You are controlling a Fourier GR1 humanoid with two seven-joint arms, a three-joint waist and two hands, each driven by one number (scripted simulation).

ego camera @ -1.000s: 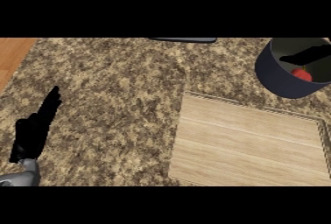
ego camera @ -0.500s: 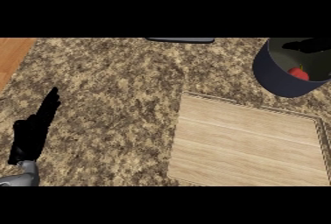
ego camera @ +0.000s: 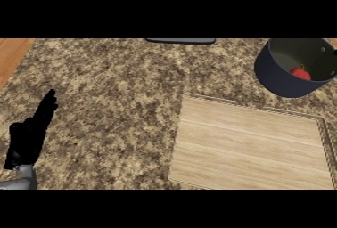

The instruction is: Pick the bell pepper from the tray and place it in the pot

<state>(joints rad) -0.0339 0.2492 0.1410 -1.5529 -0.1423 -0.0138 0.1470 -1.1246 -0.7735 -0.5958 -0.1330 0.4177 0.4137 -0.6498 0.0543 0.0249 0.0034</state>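
The red bell pepper lies inside the dark blue pot at the counter's far right. The wooden tray sits in front of the pot at the lower right, with nothing on it. My left hand rests at the left edge, open with straight fingers pointing away, far from both tray and pot. My right hand does not show in the head view.
The speckled granite counter spreads between my left hand and the tray. A dark flat object lies at the far edge. A strip of wooden surface shows at the upper left.
The right hand, earlier seen as a black shape over the pot's opening, has left the view. The pepper stays in the pot. The left hand has not moved.
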